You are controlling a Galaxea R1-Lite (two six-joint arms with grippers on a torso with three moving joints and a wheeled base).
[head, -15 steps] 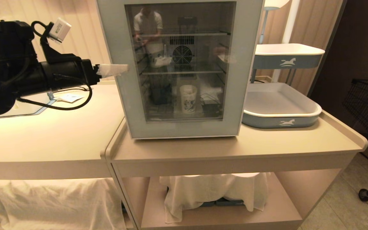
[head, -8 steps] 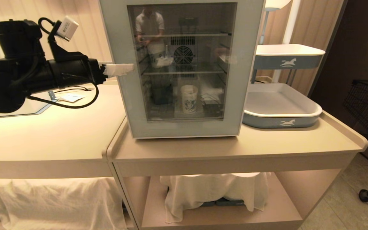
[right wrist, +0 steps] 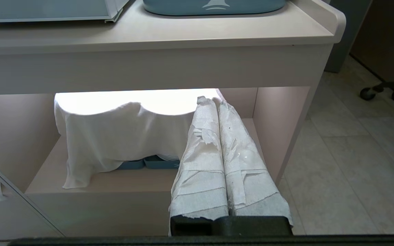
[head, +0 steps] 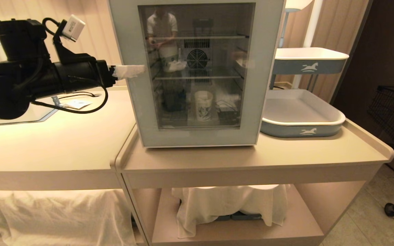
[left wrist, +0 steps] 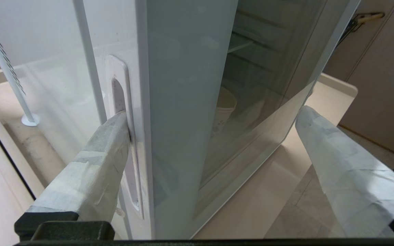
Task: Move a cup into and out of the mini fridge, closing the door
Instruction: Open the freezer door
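Left wrist view: left gripper (left wrist: 214, 136), fingers spread, straddled the closed door's (left wrist: 183, 112) handle edge on the mini fridge (head: 197, 73); cup (head: 203, 105) stood inside, on the fridge's floor. Right gripper (right wrist: 219, 150) was pressed together below the fridge's counter.

open end effector (left wrist: 214, 116) straddling door (left wrist: 183, 102) edge

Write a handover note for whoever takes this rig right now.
Left gripper: jaws open, straddling the door edge, one finger at the side handle recess.
Right gripper: jaws shut, empty, parked low in front of the cart's lower shelf.
The cup stands on the mini fridge floor, behind the shut door.
Done: cup in.
Left: open the door, take the cup out, close the door.
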